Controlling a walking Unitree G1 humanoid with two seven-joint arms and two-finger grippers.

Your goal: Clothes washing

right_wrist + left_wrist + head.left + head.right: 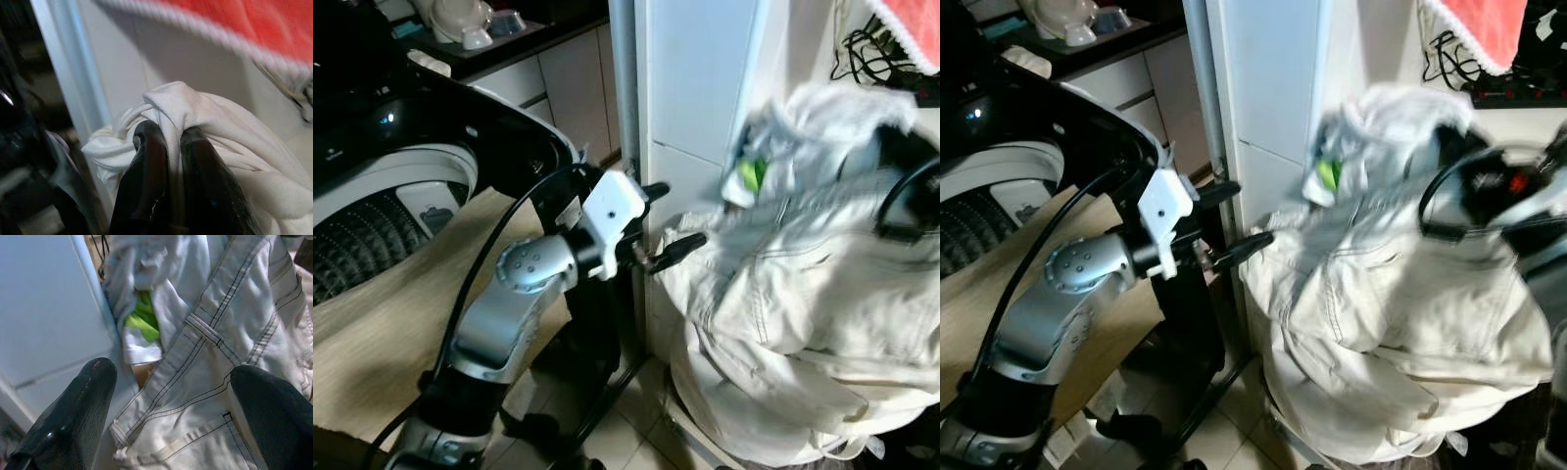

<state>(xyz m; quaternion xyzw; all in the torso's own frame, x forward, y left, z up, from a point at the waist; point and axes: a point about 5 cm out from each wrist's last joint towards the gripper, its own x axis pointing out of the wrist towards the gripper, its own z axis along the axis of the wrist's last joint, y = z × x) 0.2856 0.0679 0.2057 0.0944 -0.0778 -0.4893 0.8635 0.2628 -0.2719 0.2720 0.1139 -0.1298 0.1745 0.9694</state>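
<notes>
A bulky cream garment (pixel 783 294) with dark stitching hangs lifted at the right, a green scrap (pixel 751 174) showing near its top. My left gripper (pixel 674 215) is open at the garment's left edge, the lower fingertip touching the fabric. In the left wrist view the stitched cream cloth (pixel 215 362) lies between the spread fingers (pixel 73 411). My right gripper (pixel 171 142) is shut on a bunched fold of white cloth (pixel 195 107); its arm (pixel 1518 196) shows blurred at the top right of the pile. The open washing machine (pixel 401 196) stands at the left.
A tall white cabinet panel (pixel 695 78) stands just behind the clothes. A red cloth with white trim (pixel 1474 29) and black cables (pixel 871 54) hang on the wall. A counter with dishes (pixel 470 29) sits at the back left. Tiled floor (pixel 626 441) lies below.
</notes>
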